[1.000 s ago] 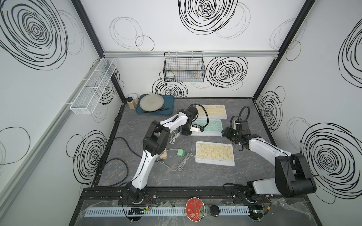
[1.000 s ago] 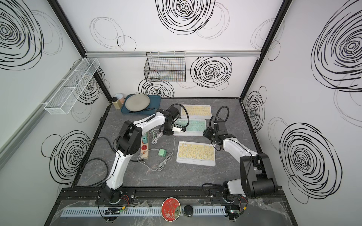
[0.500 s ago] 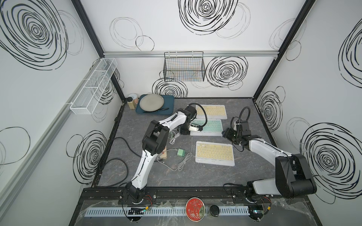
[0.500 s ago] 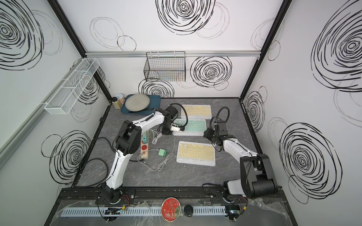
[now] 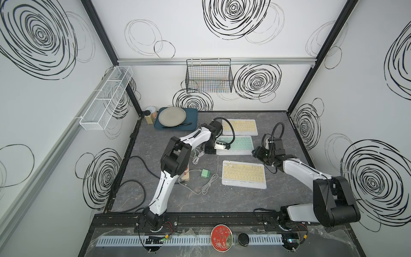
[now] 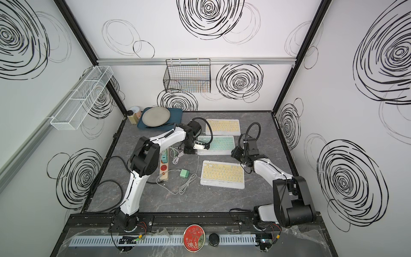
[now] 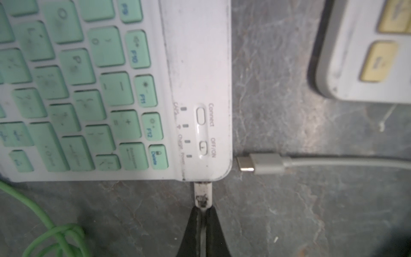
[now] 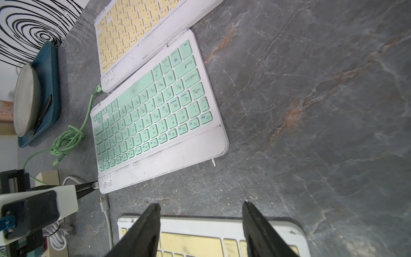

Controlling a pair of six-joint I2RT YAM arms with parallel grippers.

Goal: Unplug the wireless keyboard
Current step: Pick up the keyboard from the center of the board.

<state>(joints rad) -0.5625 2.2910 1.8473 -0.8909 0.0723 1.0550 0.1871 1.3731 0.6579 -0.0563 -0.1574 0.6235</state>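
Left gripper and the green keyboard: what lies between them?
In the left wrist view, only the white plug: the left gripper is shut on its rear end, its front seated in the edge of the green keyboard.

Wireless keyboard (image 6: 222,144) lies right of power strip (image 6: 164,169).

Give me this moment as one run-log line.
left tool: shut on plug | plug: seated in green keyboard | right tool: open, holding nothing

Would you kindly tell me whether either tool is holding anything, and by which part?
The left tool is shut on the white plug in the green keyboard, pinching its outer, cable end. The right tool is open and holds nothing.
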